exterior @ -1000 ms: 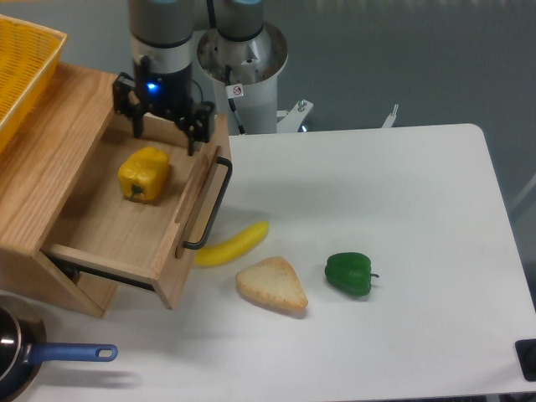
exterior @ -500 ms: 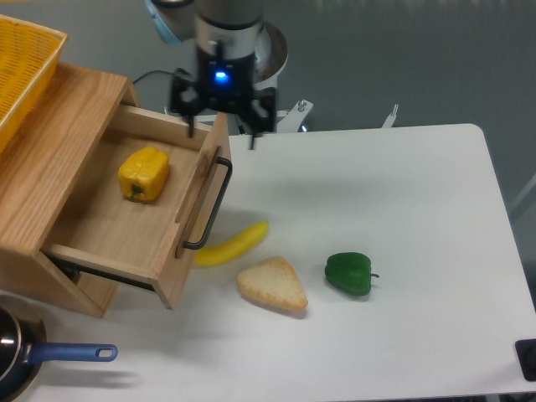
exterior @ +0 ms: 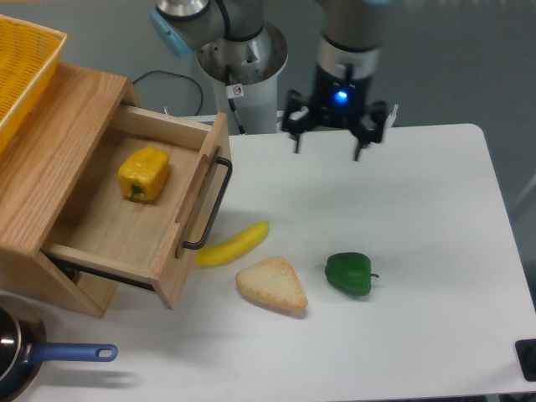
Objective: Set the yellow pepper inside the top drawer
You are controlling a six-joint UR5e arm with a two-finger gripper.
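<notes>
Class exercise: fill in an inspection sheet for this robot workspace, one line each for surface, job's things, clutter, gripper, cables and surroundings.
Surface: white table, no spills seen.
Job's things: yellow pepper lies inside the open top drawer.
Clutter: banana, bread slice, green pepper on the table; blue-handled pan at the front left edge.
Gripper: gripper open, empty, above the table's back edge.
Cables: black cable behind the cabinet.
Surroundings: yellow mesh basket on the cabinet; grey floor.
</notes>
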